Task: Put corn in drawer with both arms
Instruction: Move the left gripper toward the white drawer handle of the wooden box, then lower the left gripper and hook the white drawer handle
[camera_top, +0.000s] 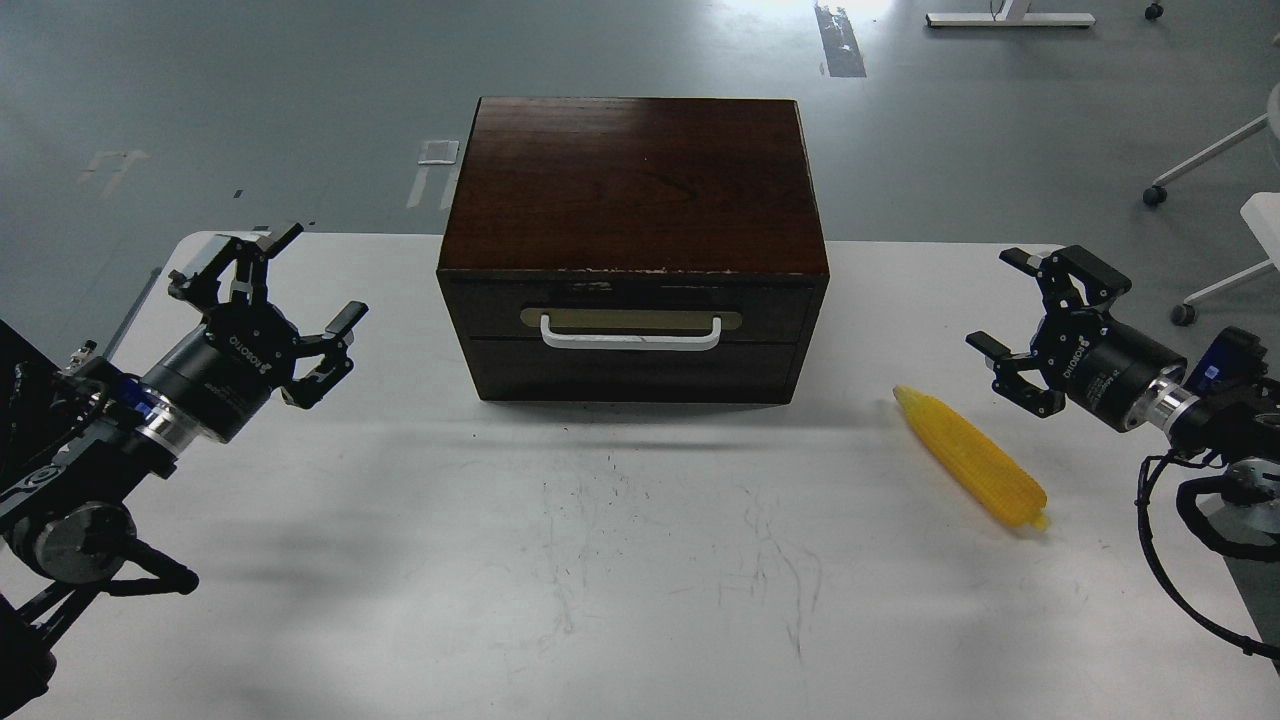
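Drawer (630, 312) interior hidden behind its closed front; both arms' bases beyond the frame edges.

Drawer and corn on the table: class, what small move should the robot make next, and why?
Probably bring the left claw to the white handle: the drawer is shut, the corn lies outside on the table, and both claws are open and empty.
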